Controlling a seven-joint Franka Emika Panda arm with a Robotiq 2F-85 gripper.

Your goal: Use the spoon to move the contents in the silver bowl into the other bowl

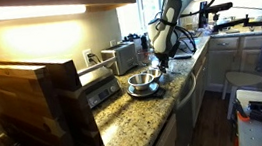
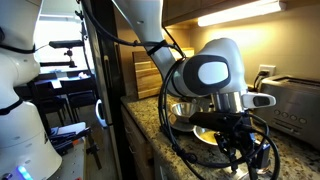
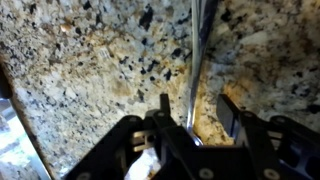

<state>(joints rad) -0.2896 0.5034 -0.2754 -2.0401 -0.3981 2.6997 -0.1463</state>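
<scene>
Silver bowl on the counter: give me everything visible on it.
The round shiny steel bowl with a wide rim stands upright on a dark flat base on the speckled granite counter, near its front edge, a little apart from the silver toaster. Its inside glints; contents cannot be made out.

The counter (image 3: pixel 80 60) is tan granite speckled black, the silver bowl (image 1: pixel 142 80) shiny steel-grey, the claw (image 3: pixel 195 108) black.
</scene>
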